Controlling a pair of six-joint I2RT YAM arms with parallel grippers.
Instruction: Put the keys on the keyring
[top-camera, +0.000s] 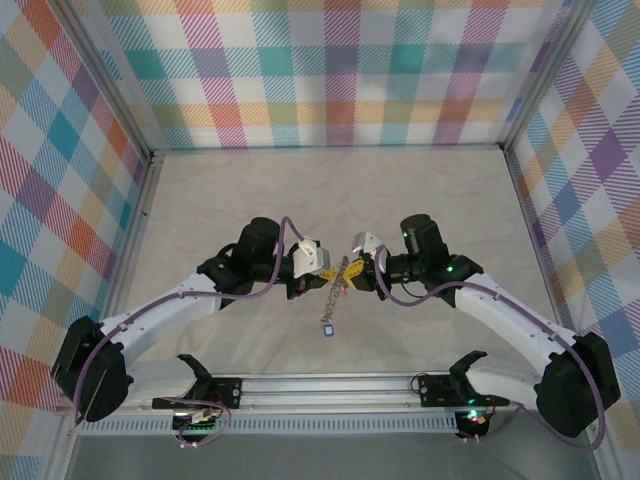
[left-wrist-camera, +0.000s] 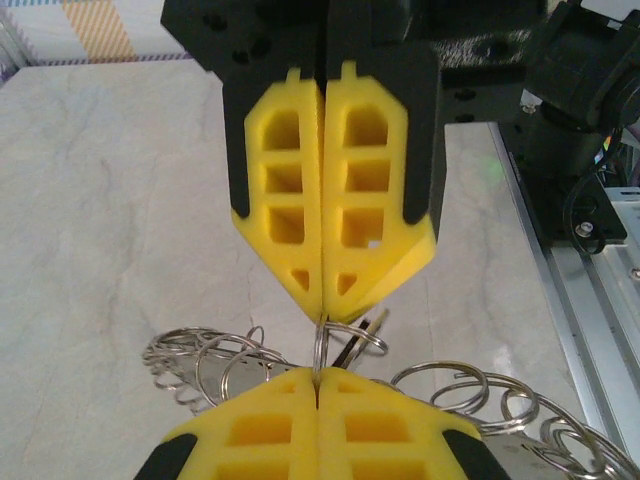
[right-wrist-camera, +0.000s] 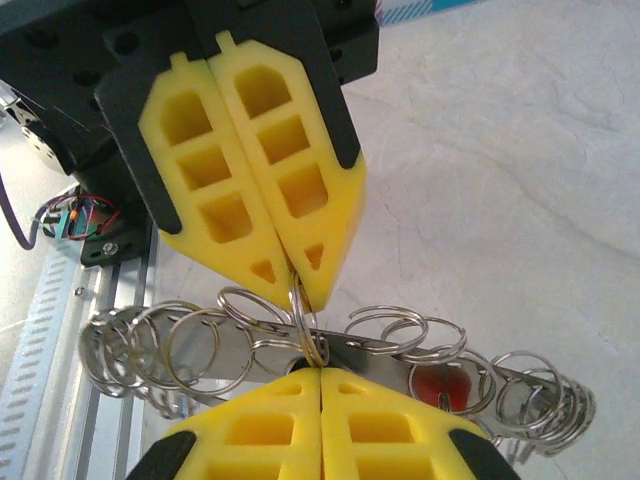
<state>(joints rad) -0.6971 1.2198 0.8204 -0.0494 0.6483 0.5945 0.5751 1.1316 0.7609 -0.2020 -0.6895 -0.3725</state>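
Left arm (top-camera: 190, 300) comes in from the left, elbow bent, wrist turned inward toward table (top-camera: 250, 190) centre. Left gripper (left-wrist-camera: 316, 385) has its fingers pressed together, pinching the keyring (right-wrist-camera: 305, 325) loop. The keyring is held in the air between both grippers, chain (top-camera: 337, 298) dangling below. Red-headed key (right-wrist-camera: 445, 385) shows among the chain's rings. Right gripper (right-wrist-camera: 320, 378) has its fingers pressed together on the same loop, tip to tip with the left. Right arm (top-camera: 500, 310) mirrors the left, bent in from the right.
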